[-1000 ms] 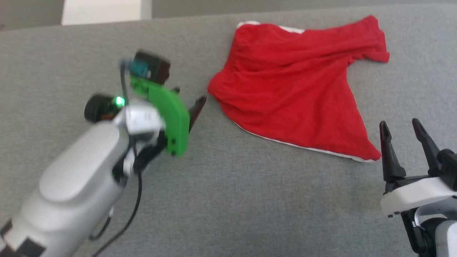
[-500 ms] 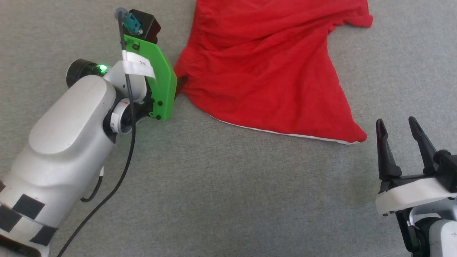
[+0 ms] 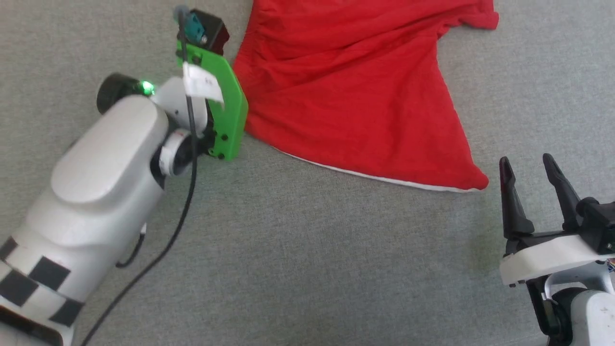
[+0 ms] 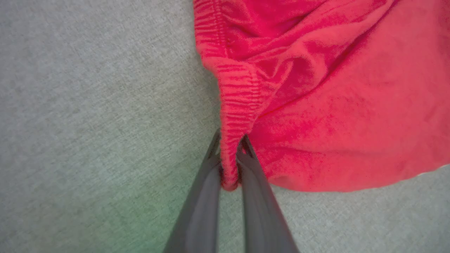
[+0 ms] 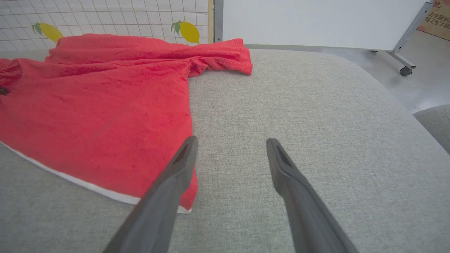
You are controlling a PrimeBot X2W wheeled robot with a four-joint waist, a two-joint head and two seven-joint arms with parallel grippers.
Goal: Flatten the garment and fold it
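The red shorts lie spread on a grey padded surface, their upper part cut off by the top of the head view. The left claw is clamped on the shorts' ribbed waistband at its corner, a fold of red cloth pinched between the two fingers. In the head view that grip is hidden behind a green bracket on the wrist, which sits against the shorts' left edge. The white hem runs slantwise along the shorts' near side to a pointed corner. The right claw hangs just beside that corner, fingers apart and gripping nothing; in the right wrist view one finger overlaps the corner. Bare grey surface stretches on the near side of the hem and on the shorts' right, out to a rounded edge with floor past it. At the shorts' far side one leg end is bunched in folds. Behind the shorts stand a gridded panel with lemon pictures and a white board.
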